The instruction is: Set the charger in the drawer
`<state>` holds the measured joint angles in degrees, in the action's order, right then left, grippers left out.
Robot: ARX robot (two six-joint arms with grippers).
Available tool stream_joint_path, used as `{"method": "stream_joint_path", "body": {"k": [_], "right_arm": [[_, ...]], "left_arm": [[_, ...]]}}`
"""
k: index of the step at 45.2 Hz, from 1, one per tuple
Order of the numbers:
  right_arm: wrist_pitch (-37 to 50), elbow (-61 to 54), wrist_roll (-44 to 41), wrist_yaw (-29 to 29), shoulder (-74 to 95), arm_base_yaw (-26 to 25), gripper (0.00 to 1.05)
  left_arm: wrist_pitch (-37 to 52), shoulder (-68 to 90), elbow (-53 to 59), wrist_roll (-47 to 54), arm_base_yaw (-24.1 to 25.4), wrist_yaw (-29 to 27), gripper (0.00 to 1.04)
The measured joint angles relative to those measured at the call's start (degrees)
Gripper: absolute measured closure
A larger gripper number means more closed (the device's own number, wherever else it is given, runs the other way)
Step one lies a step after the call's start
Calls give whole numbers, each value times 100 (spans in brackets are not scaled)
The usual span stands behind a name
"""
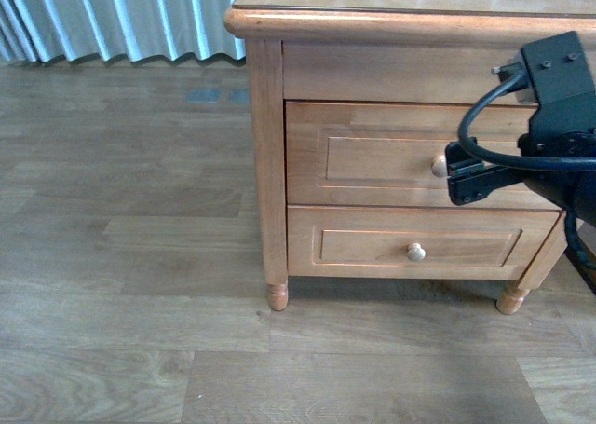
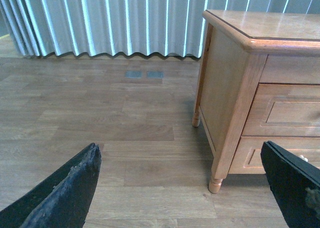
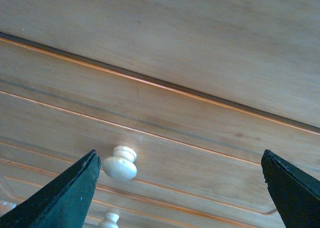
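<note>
Opening step. Your right gripper [image 1: 458,174] sits close in front of the upper drawer [image 1: 391,158], jaws spread wide and empty, just right of its pale knob [image 3: 120,163]. The drawer is shut. The charger is not in any view. Your left gripper [image 2: 182,188] hangs wide open over the floor. Next: shift left to straddle the knob, close, pull straight out.

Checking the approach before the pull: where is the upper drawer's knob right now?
In the front view the knob sits right of centre on the closed drawer, just left of the right end effector.
</note>
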<state>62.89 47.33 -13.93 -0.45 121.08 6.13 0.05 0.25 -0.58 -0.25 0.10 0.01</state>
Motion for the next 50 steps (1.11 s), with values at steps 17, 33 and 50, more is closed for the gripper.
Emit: {"method": "stream_joint_path", "body": {"k": [17, 33, 50], "right_arm": [[-238, -1545, 74, -850, -1808, -901, 8], [-1565, -2168, 649, -1615, -4094, -2140, 8], [-2323, -2286, 1147, -2028, -5171, -2647, 8]], "left_arm": [[-2, 0, 0, 0, 0, 0, 6], [-2, 0, 0, 0, 0, 0, 6], [-2, 0, 0, 0, 0, 0, 6]]}}
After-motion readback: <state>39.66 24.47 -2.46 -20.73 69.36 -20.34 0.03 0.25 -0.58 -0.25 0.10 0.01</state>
